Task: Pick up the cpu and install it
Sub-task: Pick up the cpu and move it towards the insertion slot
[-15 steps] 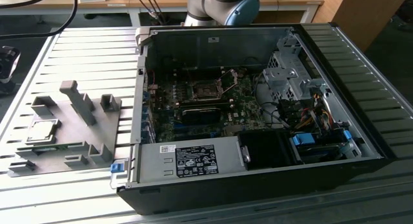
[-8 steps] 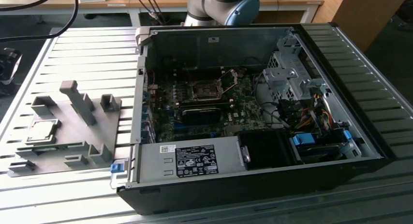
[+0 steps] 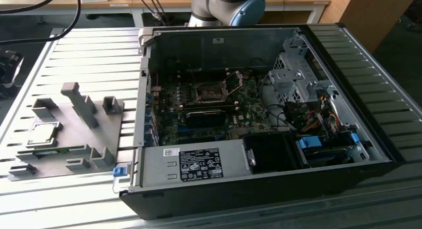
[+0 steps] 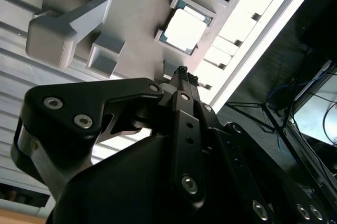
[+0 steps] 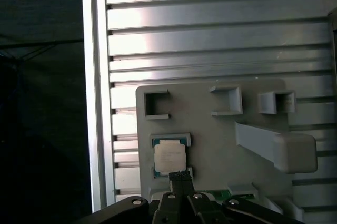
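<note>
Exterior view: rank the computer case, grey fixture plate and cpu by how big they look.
1. computer case
2. grey fixture plate
3. cpu
The gaps in size are wide, so none of the three is a close call.

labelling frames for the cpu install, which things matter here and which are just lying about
In the job: cpu in its grey fixture tray; gripper near it; black socket on the motherboard.
Lying about: power supply; drive cage; cable bundle; tall fixture post.
</note>
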`<state>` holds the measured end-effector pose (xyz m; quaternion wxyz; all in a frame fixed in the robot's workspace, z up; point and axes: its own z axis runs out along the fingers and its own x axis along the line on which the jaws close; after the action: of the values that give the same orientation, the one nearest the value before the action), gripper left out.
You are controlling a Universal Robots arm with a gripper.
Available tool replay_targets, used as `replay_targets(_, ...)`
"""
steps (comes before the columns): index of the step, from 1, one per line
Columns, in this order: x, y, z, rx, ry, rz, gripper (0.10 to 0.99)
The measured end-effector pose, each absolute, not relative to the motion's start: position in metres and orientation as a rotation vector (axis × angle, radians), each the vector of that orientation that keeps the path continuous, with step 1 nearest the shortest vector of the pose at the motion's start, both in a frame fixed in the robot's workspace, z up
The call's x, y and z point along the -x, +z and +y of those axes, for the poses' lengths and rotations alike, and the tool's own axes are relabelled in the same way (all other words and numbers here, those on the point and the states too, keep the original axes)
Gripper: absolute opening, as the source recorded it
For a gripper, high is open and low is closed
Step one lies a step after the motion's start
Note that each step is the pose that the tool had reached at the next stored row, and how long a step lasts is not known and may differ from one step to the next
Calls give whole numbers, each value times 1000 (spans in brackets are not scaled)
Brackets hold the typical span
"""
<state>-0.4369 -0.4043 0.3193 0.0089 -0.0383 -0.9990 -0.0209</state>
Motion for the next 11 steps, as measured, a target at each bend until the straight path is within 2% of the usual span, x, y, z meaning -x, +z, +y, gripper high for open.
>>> replay_targets(11, 437, 313, -405, 120, -65, -3120, 106)
